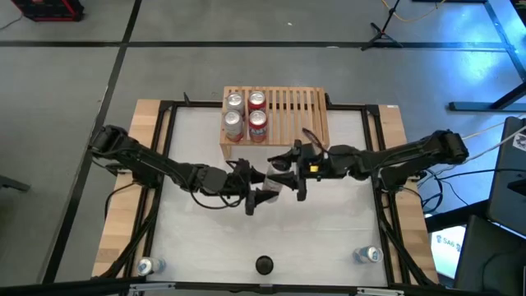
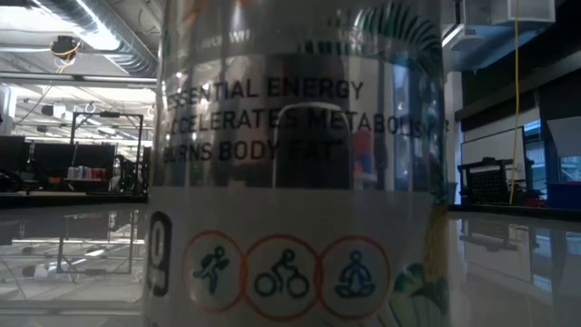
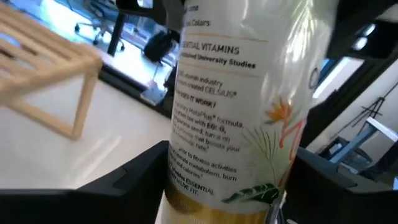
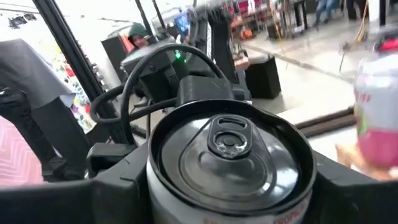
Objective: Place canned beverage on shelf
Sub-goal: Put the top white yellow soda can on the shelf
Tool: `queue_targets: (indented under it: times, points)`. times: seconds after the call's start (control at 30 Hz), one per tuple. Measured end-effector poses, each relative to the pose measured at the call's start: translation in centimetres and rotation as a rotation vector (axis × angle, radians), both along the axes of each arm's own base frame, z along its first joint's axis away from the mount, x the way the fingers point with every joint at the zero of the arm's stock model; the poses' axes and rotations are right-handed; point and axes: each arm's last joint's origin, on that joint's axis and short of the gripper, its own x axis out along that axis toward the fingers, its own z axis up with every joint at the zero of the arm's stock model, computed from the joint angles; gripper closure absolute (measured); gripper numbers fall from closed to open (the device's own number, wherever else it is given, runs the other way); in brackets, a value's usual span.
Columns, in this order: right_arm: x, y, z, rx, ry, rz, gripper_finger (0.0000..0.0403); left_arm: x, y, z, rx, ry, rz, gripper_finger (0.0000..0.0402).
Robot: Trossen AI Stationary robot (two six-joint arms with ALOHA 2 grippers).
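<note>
A white canned beverage with printed text and a flower design (image 1: 277, 182) is near the table's middle, between my two grippers. It fills the low view (image 2: 300, 163), where it looks upright. My left gripper (image 1: 256, 196) is shut on it from the left and my right gripper (image 1: 289, 174) from the right. The light-wood slatted shelf (image 1: 292, 111) stands at the far middle, with several red and silver cans (image 1: 246, 115) standing on its left part. The white can's base is clear of the table. My left gripper pinches the can's lower side wall (image 3: 186, 180) between its two fingers (image 3: 134, 177), one on each side, lying across the can. My right gripper pinches the can just below its top rim (image 4: 161, 186) between its two fingers (image 4: 109, 165), pointing almost level.
The shelf's leg and slats show in the left wrist view (image 3: 56, 68). One red can shows in the right wrist view (image 4: 378, 112). Two small objects stand at the table's near corners (image 1: 146, 265) (image 1: 368, 255), and a dark round object (image 1: 263, 265) at the near middle.
</note>
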Motion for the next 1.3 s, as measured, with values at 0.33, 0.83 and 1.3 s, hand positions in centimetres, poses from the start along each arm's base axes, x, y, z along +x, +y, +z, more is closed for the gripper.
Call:
queue_targets:
  times: [0.33,0.83,1.3]
  points:
    - [-2.7,-4.6,1.7,-0.128,0.055,-0.081,0.0176,-4.9,1.0,4.5,0.01,0.038,-0.08,0.0103]
    - [-2.9,-14.7,4.0,-0.333,0.191,-0.213,0.0176,-12.2,4.0,8.2,0.005,0.087,-0.119,0.0102]
    - [-1.1,-22.3,2.7,-0.394,0.203,-0.025,0.0176,-13.0,5.5,8.9,0.04,0.046,-0.025,0.0101]
